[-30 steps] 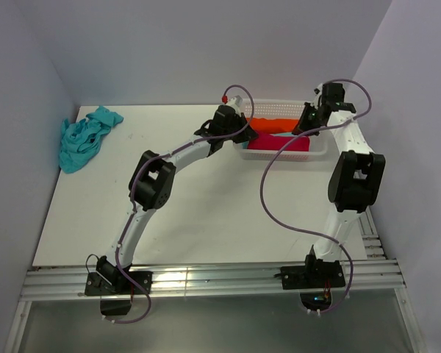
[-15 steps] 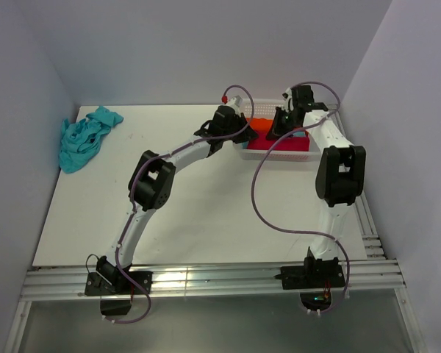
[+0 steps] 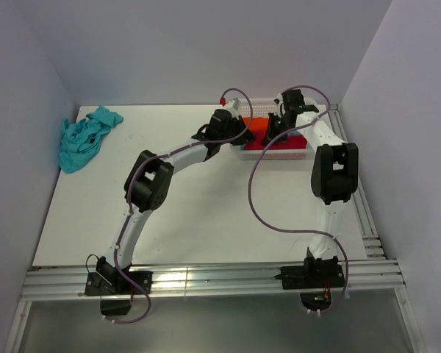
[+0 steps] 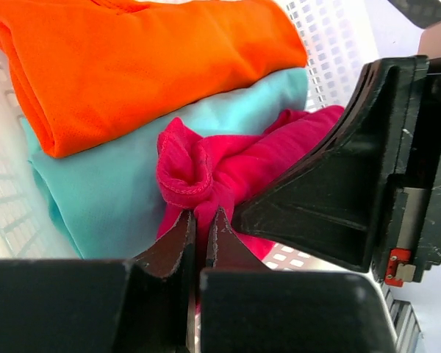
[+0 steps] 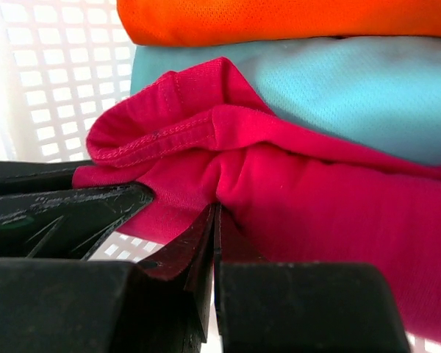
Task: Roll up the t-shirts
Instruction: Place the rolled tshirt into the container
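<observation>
Right gripper (image 5: 214,220) leftward (onto red tee (image 5: 338,213))

Setting: robotics lab test cell, not a home or shop.

Evidence:
- 2 white-and-black arms, left arm (image 3: 151,184) and right arm (image 3: 334,173), are bolted to aluminium rails (image 3: 220,279) at the near edge of a bare white table (image 3: 206,213).
- Plain pale walls (image 3: 206,51) close the table in on 3 sides.
- Purple cables (image 3: 251,202) run exposed along both arms.
- The only items are test props: a turquoise t-shirt (image 3: 84,136) heaped at the far left corner, and crimson, orange and light blue t-shirts (image 4: 242,169) in a white perforated basket (image 3: 279,154).
</observation>
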You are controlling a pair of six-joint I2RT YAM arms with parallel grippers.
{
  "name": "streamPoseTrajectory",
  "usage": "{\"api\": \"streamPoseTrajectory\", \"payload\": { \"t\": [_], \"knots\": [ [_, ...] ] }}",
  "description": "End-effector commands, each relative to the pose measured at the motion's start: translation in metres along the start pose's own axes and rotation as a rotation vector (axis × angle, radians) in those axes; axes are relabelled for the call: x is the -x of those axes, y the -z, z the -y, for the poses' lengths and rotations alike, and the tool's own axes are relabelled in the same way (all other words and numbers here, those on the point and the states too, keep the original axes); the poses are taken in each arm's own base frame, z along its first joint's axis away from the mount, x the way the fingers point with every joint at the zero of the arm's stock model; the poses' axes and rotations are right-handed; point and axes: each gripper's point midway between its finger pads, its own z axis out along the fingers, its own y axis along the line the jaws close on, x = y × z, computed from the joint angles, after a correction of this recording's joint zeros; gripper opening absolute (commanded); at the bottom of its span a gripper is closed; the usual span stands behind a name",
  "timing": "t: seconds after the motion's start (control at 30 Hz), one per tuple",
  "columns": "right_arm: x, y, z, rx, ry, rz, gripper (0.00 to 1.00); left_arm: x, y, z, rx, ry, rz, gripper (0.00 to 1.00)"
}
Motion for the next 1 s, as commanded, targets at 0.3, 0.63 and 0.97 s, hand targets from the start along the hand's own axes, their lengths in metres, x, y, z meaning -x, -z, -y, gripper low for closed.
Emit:
{"api": "streamPoseTrajectory", "payload": {
  "t": [0.3, 0.63, 0.97],
  "knots": [
    [0.000, -0.010, 0.001, -0.049, 0.009, -0.014, 0.06, -0.076, 0.004, -0.075, 0.171, 0.045, -0.233, 0.00],
    [0.031, 0.030, 0.014, -0.020, -0.060, 0.097, 0.06, -0.051, 0.000, -0.050, 0.100, 0.062, -0.221, 0.06],
    [0.041, 0.041, 0.018, 0.071, -0.118, 0.129, 0.07, -0.056, 0.002, -0.057, 0.145, 0.088, -0.243, 0.30]
  ]
}}
